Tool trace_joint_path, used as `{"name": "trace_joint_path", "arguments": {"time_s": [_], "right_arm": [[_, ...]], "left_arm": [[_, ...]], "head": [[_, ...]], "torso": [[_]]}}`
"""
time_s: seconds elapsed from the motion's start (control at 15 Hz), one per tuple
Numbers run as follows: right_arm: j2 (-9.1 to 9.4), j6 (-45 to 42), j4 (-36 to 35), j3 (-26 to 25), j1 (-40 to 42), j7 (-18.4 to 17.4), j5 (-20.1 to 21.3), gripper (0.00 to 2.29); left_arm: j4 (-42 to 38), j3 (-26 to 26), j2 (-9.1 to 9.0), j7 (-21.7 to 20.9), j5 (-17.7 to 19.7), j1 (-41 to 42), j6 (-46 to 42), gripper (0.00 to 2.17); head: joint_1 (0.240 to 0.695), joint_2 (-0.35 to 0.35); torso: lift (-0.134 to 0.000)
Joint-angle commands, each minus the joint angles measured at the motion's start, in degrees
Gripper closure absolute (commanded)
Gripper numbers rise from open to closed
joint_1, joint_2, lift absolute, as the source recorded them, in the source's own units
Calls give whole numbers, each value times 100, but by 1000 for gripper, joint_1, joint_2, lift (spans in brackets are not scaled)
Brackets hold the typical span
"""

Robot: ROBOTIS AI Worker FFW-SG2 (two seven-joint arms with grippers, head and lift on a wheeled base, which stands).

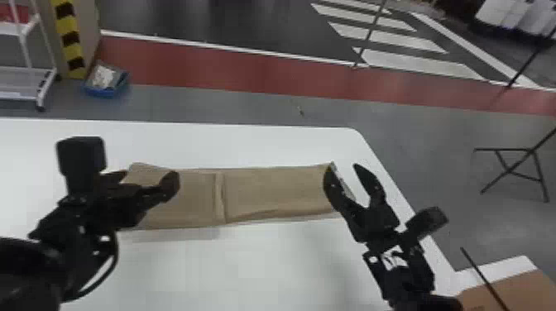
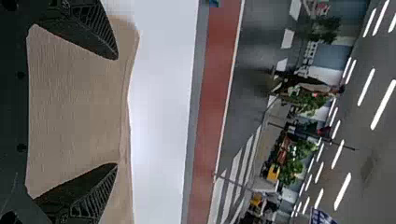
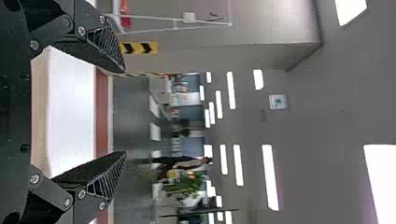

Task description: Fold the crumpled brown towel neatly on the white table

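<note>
The long, flattened strip of brown cloth towel (image 1: 264, 192) is lying on the smooth white table (image 1: 248, 269), its two ends pointing towards the robot's left and right. A raised crosswise ridge (image 1: 220, 196) is running over the towel a little left of its middle.

The black two-fingered left gripper (image 2: 116, 111) is hovering over the towel's left end, its fingers standing wide apart with brown cloth showing between them. The black two-fingered right gripper (image 1: 343, 166) is waiting at the towel's right end, its fingers also spread and pinching nothing. One of them is overlapping the end of the cloth in the head view; whether it is touching, I cannot tell.

The job is looking partly done. The towel is no longer lying in a crumpled heap but is forming a fairly even band, which is suggesting that its width has been brought in. The ridge and the slightly wavy near edge are remaining to be tidied. The strip is probably needing at least one fold across its length, end over end, then a light pressing flat; how many layers are lying in it, I cannot tell.

As for labels, a small white sticker with dark marks (image 1: 393, 256) is sitting on the right arm, nearer the robot than the towel's right end. No wording on it is showing clearly enough to make out.
</note>
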Motion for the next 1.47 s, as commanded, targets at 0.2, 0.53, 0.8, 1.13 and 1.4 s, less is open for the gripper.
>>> {"name": "trace_joint_path", "arguments": {"time_s": [0.2,0.53,0.8,1.13,1.4], "right_arm": [[747,3769,-1035,888,-595,-1007,1046,343],[923,4718,-1043,1714,-946,-1411,1240,471],[984,4999,-1017,1829,-1043,-1411,1345,478],[984,5245,-824,1890,-1201,-1420,1380,498],[984,5544,-824,1908,-1280,-1411,1389,620]], "left_arm": [[-236,1065,993,-197,-170,792,-1023,117],[-236,1329,1195,-329,-557,1029,-1604,134],[-183,1276,1186,-540,-557,1065,-1797,134],[-174,1338,1186,-627,-540,1170,-1885,137],[-183,1461,1186,-698,-531,1311,-1885,137]], "head": [[695,-134],[695,83],[695,146],[695,151],[695,163]], "torso": [[-124],[-124],[-124],[-124],[-124]]}}
